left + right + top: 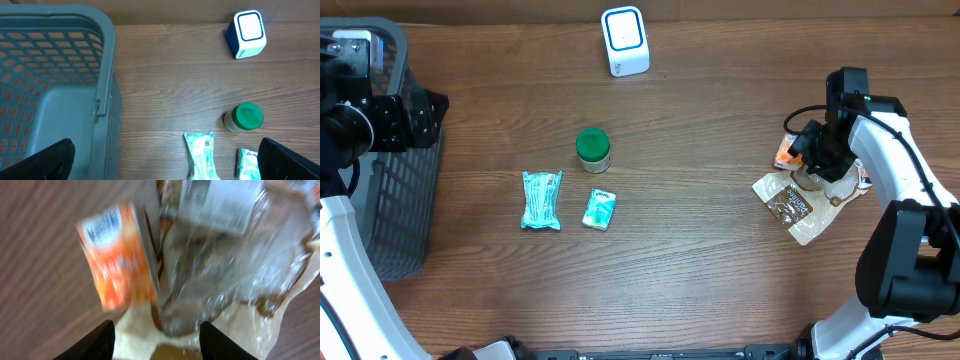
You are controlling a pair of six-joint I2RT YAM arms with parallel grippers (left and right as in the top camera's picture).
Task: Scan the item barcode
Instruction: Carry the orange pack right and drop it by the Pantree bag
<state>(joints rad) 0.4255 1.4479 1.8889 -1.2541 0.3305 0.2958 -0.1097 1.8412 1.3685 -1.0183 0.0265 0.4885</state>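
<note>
The white and blue scanner [625, 40] stands at the back of the table. My right gripper [157, 340] is open just above a pile at the right. In that pile an orange box [117, 255] lies beside a crinkled clear bag [225, 255] with a printed label, and nothing is between the fingers [95, 342]. Overhead, that gripper [810, 160] hangs over the orange box [784, 152] and clear bag [798, 207]. My left gripper [162, 165] is wide open and empty, high over the basket's edge.
A grey mesh basket [380, 200] fills the left edge. Mid-table lie a green-lidded jar [592, 150], a long teal packet [541, 199] showing a barcode, and a small teal pack [600, 209]. Bare wood lies between these and the right pile.
</note>
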